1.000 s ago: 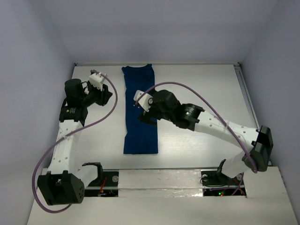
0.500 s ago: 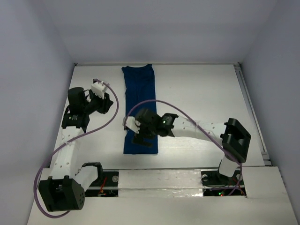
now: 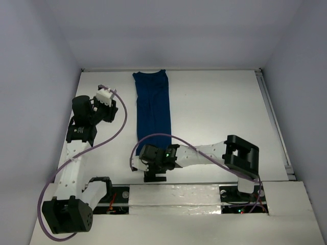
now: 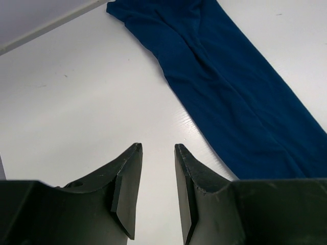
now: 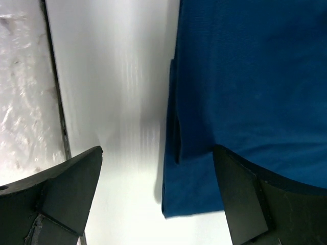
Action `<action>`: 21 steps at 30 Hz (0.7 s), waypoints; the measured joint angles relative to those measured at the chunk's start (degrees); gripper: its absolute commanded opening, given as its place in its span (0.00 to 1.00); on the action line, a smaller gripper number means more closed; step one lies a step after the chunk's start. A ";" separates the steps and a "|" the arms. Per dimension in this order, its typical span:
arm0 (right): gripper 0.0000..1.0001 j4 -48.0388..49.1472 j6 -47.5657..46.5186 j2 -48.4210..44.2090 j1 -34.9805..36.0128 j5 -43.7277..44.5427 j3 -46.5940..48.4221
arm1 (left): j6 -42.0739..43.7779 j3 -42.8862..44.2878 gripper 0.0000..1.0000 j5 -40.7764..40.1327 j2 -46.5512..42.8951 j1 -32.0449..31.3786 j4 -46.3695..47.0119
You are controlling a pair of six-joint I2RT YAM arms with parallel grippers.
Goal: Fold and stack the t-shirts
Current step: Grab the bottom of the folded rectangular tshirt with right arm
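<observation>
The dark blue t-shirt (image 3: pixel 152 107) lies folded into a long narrow strip running from the far edge toward the near edge, plain side up. My right gripper (image 3: pixel 153 171) hovers low over its near end. In the right wrist view it (image 5: pixel 157 149) is wide open and empty, and its jaws straddle the hem at the corner of the t-shirt (image 5: pixel 245 76). My left gripper (image 3: pixel 113 112) is left of the strip, above bare table. In the left wrist view it (image 4: pixel 157 145) is slightly open and empty, with the t-shirt (image 4: pixel 230 92) to its right.
A foil-covered strip (image 3: pixel 173 191) runs along the near edge and shows at the left of the right wrist view (image 5: pixel 20 76). Pale walls enclose the white table (image 3: pixel 219 107). A rail (image 3: pixel 271 117) lines the right side. Purple cables loop over both arms.
My right arm has swept along the shirt from its middle to its near end. My left arm has shifted only slightly. The shirt has stayed in place.
</observation>
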 measured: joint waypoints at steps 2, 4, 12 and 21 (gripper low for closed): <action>0.93 0.20 0.00 1.70 0.33 1.11 0.35 | 0.02 0.00 0.28 -0.33 -0.52 0.00 0.04; 0.93 0.57 0.24 2.91 0.39 2.19 1.77 | 0.00 0.00 0.28 -0.63 -0.76 0.00 0.07; 0.91 2.56 0.26 4.48 0.42 6.54 3.69 | 0.15 0.00 0.27 -1.31 -1.20 0.00 0.11; 0.86 1.97 0.26 5.09 0.42 8.35 4.63 | 0.20 0.00 0.27 -1.07 -1.29 0.00 0.37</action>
